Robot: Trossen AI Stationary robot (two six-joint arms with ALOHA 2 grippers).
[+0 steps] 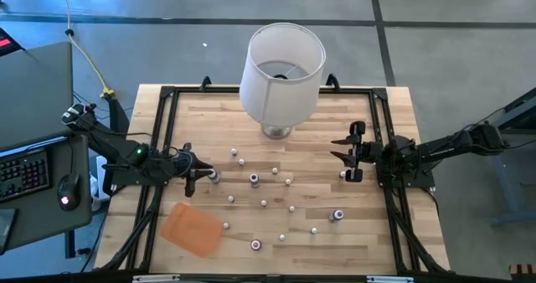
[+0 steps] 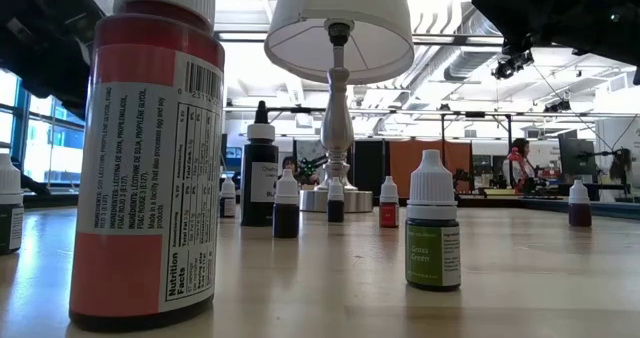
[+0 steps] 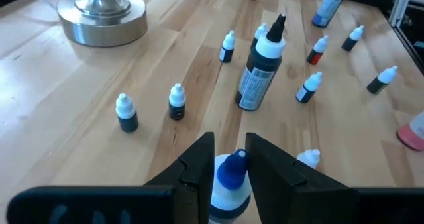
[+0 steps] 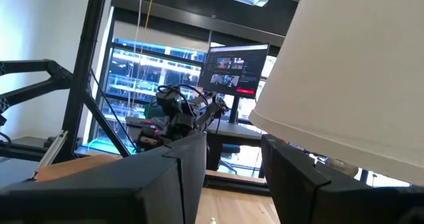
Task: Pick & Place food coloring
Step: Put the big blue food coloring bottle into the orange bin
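Note:
Several tiny food coloring bottles (image 1: pixel 264 203) stand scattered upright on the wooden table, and more of them (image 3: pixel 176 102) show in the left wrist view. My left gripper (image 1: pixel 198 177) is low over the table's left side, part open at a blue-capped bottle (image 3: pixel 230 179). My right gripper (image 1: pixel 356 153) hangs open above the table's right side, pointing toward the lamp, with one small bottle (image 1: pixel 343 175) on the table beside it. Its fingers (image 4: pixel 192 164) hold nothing. My left gripper has not yet pinched the blue-capped bottle; its two fingers (image 3: pixel 199 163) are part open at the cap (image 3: pixel 232 171). The fingers come in low from the table's left side. The bottle stands upright between them; its base is out of sight, so lifted or resting cannot be told.
A big white lampshade (image 1: pixel 281 65) on a metal base (image 3: pixel 103 15) stands at the far middle. A flat orange tray (image 1: pixel 193 229) lies near the left front. A taller black bottle (image 3: pixel 262 68) stands just ahead of my left gripper. A black frame (image 1: pixel 159 107) borders the table.

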